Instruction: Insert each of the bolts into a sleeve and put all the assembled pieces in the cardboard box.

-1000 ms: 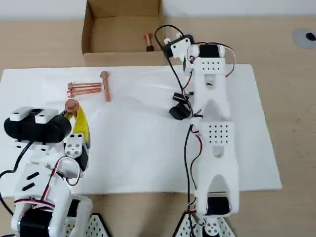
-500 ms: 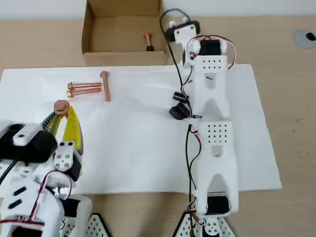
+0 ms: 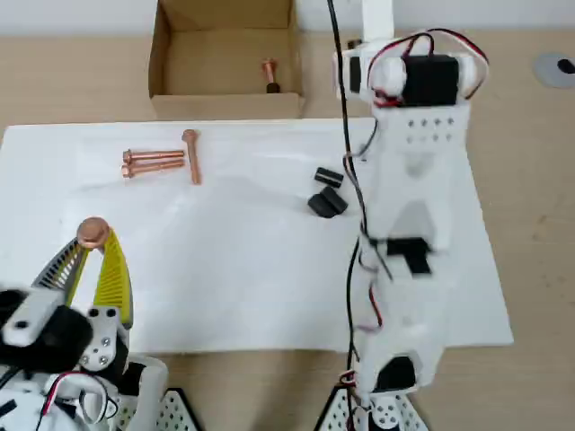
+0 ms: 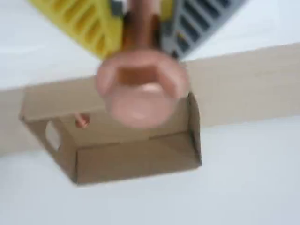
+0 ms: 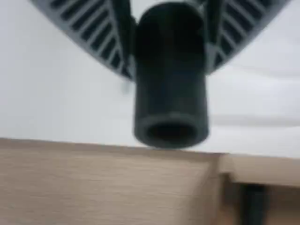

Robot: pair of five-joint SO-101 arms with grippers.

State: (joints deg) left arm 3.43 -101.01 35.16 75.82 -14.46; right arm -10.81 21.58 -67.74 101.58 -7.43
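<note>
The wooden tabletop (image 3: 530, 162) carried a white sheet (image 3: 252, 269), over which the right arm (image 3: 413, 224) rose tall. The cardboard box (image 3: 225, 106) (image 4: 136, 159) sat open well ahead of the left jaws, with one assembled piece (image 3: 269, 76) (image 4: 82, 121) inside by its near wall. The left jaws were clamped on a copper bolt (image 3: 92, 232) (image 4: 140, 89), its head pointing outward. The right jaws were clamped on a black sleeve (image 5: 171, 84), its open end facing outward. Three loose bolts (image 3: 157, 160) lay between the left jaws and the box. Three loose sleeves (image 3: 327, 193) lay well to the side of the left jaws, near the right arm.
</note>
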